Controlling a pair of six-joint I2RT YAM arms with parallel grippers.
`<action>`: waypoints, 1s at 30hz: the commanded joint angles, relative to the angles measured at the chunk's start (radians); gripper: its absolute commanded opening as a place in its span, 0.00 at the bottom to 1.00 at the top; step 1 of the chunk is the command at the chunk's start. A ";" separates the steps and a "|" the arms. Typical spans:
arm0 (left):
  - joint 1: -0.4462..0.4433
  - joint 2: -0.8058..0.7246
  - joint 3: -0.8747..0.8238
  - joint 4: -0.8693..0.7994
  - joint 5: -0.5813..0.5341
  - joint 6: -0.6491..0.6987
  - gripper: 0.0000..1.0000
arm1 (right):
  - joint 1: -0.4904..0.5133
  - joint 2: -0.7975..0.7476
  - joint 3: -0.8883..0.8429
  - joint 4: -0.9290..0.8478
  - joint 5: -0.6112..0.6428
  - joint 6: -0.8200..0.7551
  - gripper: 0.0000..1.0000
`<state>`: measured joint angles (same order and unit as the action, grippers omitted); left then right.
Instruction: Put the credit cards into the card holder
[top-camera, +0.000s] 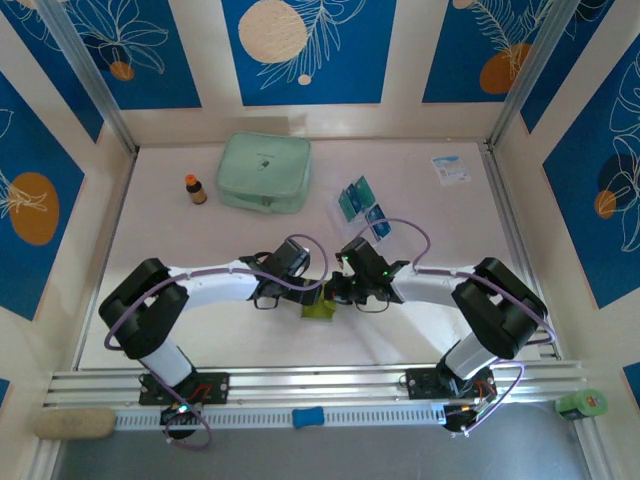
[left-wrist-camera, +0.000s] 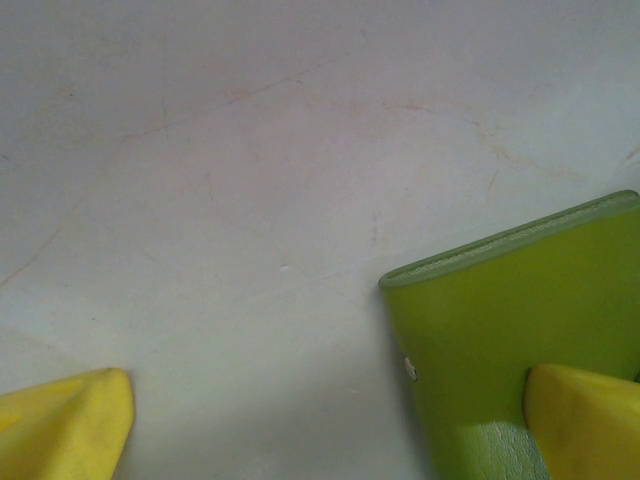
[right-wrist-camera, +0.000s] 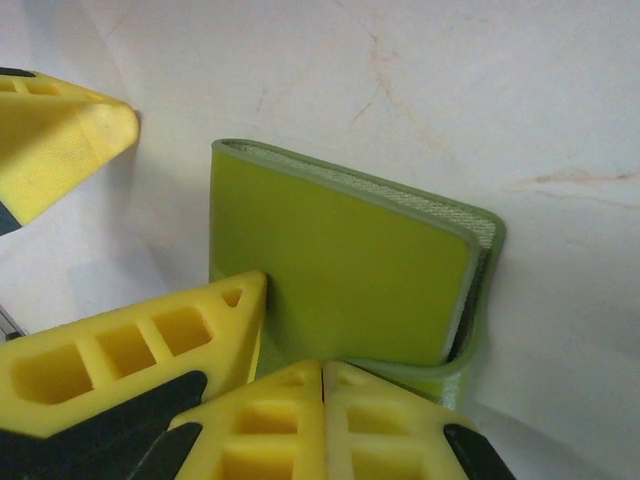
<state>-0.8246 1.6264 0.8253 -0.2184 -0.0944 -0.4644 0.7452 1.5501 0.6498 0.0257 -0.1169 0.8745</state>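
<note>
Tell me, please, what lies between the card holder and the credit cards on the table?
The right arm's wrist lies between the card holder and the credit cards, seen in the top external view.

Legible text, numbers, brands: none.
- Pale mint fabric zip pouch (top-camera: 264, 172) on the table: small dark mark on its top face, too small to read.
- White-and-blue paper packet (top-camera: 450, 168): blue print, too small to read.
- Blue and teal flat cards (top-camera: 362, 205): pale markings, unreadable.
- Yellow-green folding card holder (right-wrist-camera: 340, 260): cover seen close from both wrists, plain, no lettering.
</note>
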 joint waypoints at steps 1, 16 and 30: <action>0.005 0.038 -0.036 -0.015 0.024 0.006 1.00 | 0.016 0.006 -0.046 -0.047 0.006 0.018 0.00; 0.004 0.046 -0.034 -0.015 0.027 0.003 1.00 | -0.036 -0.054 0.060 -0.092 -0.007 -0.024 0.00; 0.004 0.040 -0.038 -0.016 0.023 0.003 1.00 | -0.001 0.025 0.038 -0.048 -0.020 -0.005 0.00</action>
<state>-0.8246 1.6264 0.8249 -0.2176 -0.0944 -0.4648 0.7227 1.5501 0.6807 -0.0292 -0.1226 0.8654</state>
